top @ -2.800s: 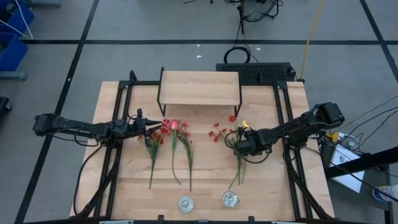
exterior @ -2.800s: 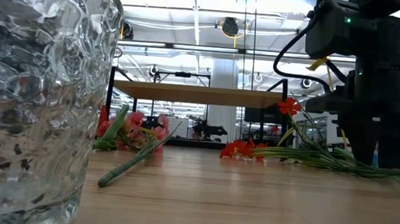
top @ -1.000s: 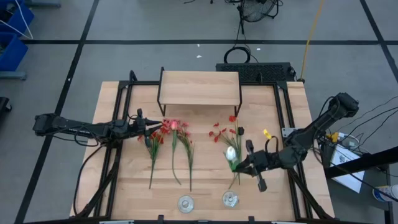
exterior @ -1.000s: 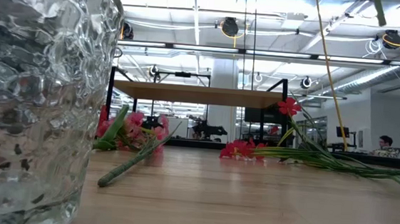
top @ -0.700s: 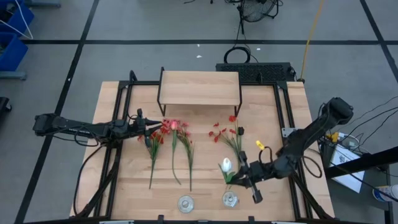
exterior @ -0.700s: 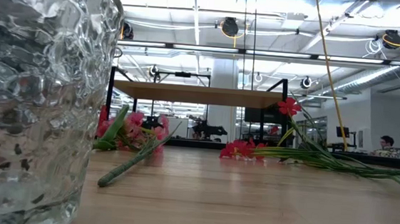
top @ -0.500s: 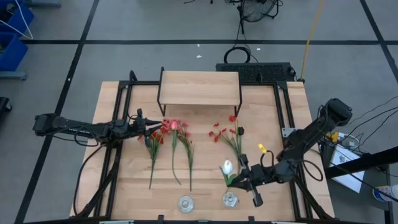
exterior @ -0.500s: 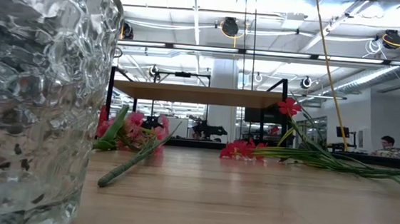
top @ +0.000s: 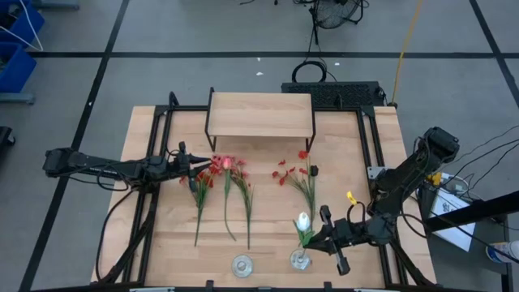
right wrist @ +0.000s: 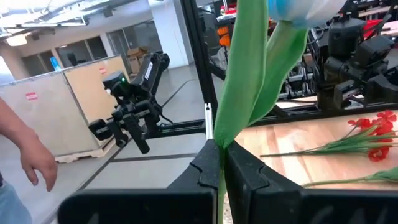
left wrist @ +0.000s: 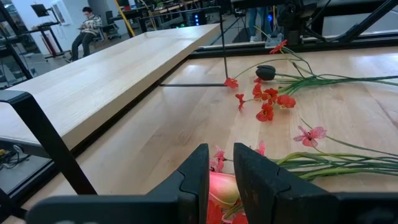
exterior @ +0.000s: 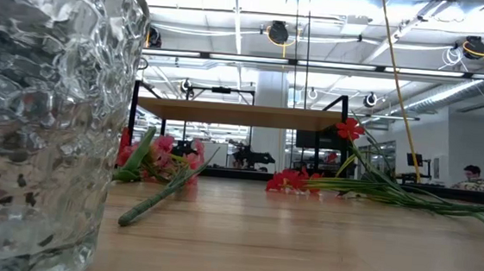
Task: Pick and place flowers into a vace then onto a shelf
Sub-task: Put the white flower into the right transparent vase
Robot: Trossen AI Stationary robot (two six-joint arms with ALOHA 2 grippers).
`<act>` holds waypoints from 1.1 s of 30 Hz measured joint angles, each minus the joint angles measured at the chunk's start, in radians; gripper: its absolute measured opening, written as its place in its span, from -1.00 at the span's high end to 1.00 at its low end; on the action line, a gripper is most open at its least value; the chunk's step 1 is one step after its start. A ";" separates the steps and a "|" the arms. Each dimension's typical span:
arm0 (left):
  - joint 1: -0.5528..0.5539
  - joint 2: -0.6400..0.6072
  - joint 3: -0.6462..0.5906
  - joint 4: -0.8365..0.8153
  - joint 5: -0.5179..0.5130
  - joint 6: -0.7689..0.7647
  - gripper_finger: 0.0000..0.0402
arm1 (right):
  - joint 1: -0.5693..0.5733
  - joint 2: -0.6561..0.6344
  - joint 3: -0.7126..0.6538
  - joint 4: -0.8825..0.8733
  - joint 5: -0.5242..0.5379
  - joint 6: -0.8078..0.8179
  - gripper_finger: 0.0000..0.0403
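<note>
Since the earlier frames the right gripper (top: 318, 236) has carried a white-headed stem (top: 302, 221) from the middle of the tabletop (top: 268, 211) down to the lower centre-right of the high view, where it hangs just above the right-hand glass vase (top: 300, 259). The remaining flowers (top: 223, 182) have not shifted: one bunch lies at centre-left, another (top: 302, 178) at centre-right, both below the shelf (top: 261, 114) at upper centre.

The risk, as I judge it, is a miss at the vase mouth: the stalk end is hidden from the wrist camera and the leaf bends, so it could catch the rim, tip the glass, or drop beside it if released too soon. The second vase (top: 242, 265) stands just to the left and could be bumped.

The right arm's fingers (right wrist: 245, 171) are clamped tight on the green stalk. The left gripper (top: 197, 169) sits at the centre-left bunch, its fingers (left wrist: 196, 171) narrowly parted above a pink blossom (left wrist: 222, 188), not pinching it.
</note>
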 joint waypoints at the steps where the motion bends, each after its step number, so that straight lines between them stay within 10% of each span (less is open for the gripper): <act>1: 0.000 0.000 0.000 0.000 0.000 0.000 0.60 | 0.000 0.000 0.000 -0.002 0.001 0.001 1.00; 33: 0.000 0.000 0.000 0.000 0.000 0.000 0.60 | 0.000 0.172 0.000 -0.005 -0.003 0.095 0.99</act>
